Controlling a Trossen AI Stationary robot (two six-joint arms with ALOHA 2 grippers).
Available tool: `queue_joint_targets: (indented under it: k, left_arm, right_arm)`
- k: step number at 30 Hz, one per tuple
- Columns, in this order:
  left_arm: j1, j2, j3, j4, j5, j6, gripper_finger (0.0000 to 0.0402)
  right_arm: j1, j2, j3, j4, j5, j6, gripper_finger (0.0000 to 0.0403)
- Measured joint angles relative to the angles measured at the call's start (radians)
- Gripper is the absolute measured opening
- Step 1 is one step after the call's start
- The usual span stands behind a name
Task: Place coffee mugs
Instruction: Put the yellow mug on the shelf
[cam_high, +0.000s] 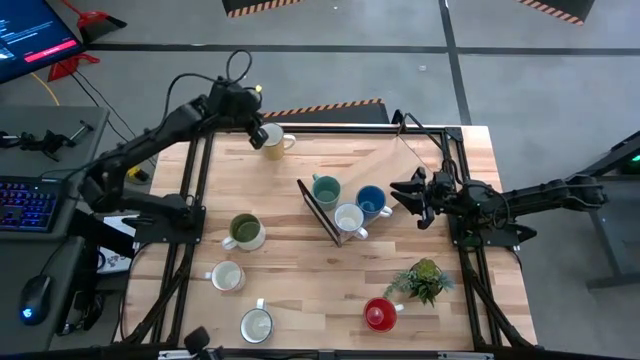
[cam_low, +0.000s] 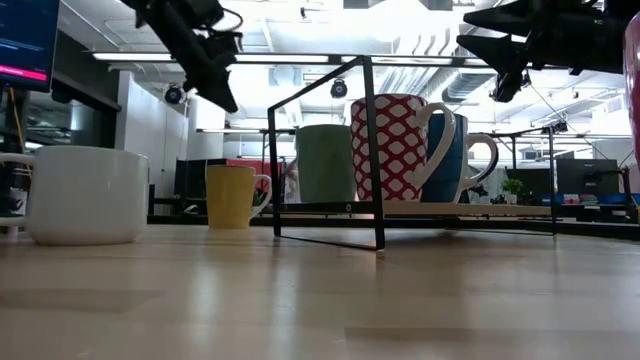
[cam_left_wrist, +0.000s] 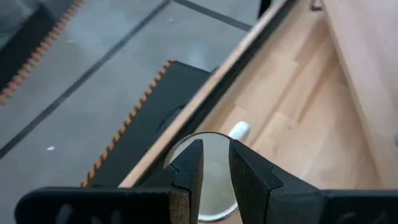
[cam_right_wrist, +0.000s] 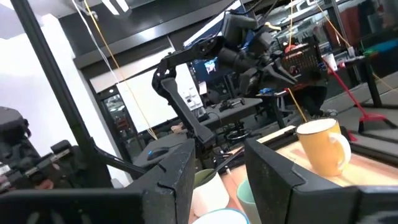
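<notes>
A cream-yellow mug (cam_high: 277, 143) stands upright on its base at the table's far left (cam_low: 232, 196). My left gripper (cam_high: 262, 135) hangs above it and clear of it (cam_low: 222, 95), fingers a little apart (cam_left_wrist: 216, 163), with the mug's mouth (cam_left_wrist: 211, 186) below. A teal mug (cam_high: 325, 190), a red-and-white patterned mug (cam_low: 395, 145) and a blue mug (cam_high: 372, 200) stand together at a black wire frame (cam_low: 370, 150). My right gripper (cam_high: 412, 198) waits open to the right of the blue mug, raised off the table, with nothing between its fingers (cam_right_wrist: 217, 168).
An olive green mug (cam_high: 243, 232), two white mugs (cam_high: 226, 276) (cam_high: 256, 325) and a red mug (cam_high: 380, 315) stand on the near half of the table. A small potted plant (cam_high: 422, 280) stands near the right edge. Bare wood lies at the far middle.
</notes>
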Motion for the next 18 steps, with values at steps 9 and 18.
queue_joint_targets:
  k: [9, 18]
  left_arm:
    - [0.004, 0.076, 0.038, 0.015, -0.147, 0.070, 0.0076]
    - [0.003, 0.075, 0.040, 0.061, -0.133, 0.147, 0.0076]
  right_arm:
    - [0.000, 0.000, 0.000, -0.031, 0.001, 0.052, 0.0124]
    - [0.000, 0.000, 0.000, -0.034, 0.034, 0.042, 0.0124]
